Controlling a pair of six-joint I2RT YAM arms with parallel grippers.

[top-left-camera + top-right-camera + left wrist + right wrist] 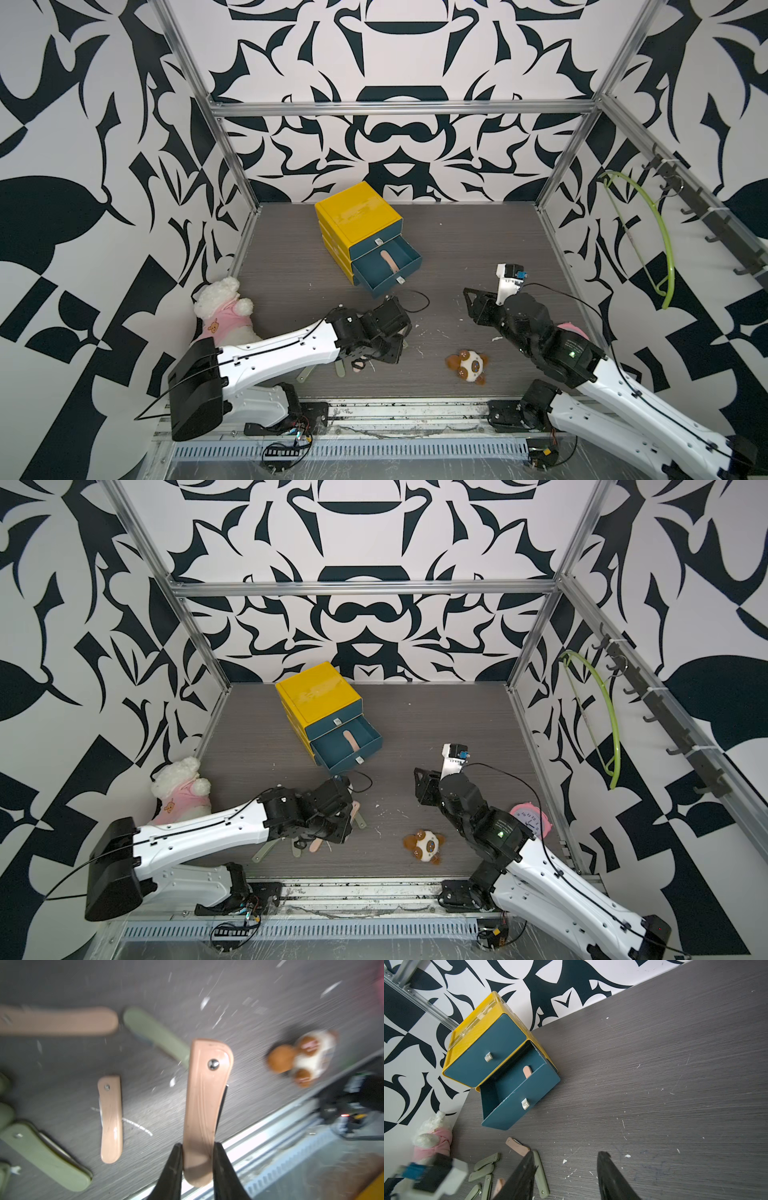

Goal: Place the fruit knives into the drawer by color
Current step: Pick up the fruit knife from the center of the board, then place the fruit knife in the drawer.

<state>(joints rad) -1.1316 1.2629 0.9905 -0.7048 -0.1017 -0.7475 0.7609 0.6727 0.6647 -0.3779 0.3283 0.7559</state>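
My left gripper point(197, 1159) is shut on one rounded end of a peach-pink fruit knife point(205, 1095); its riveted end points away from the jaws. More fruit knives lie on the table below: peach-pink ones point(111, 1120) point(58, 1021) and olive green ones point(155, 1034) point(45, 1157). The yellow cabinet point(357, 216) stands at the back, its middle teal drawer point(409, 259) pulled out with one peach-pink knife point(388, 259) inside. My right gripper point(566, 1154) is open and holds nothing, hovering over bare table to the right of the knife pile point(486, 1160).
A small brown-and-white plush point(467, 365) lies near the front between the arms. A white plush in pink point(222, 309) leans at the left wall. A pink clock point(530, 818) sits behind the right arm. A metal rail point(395, 409) runs along the front edge.
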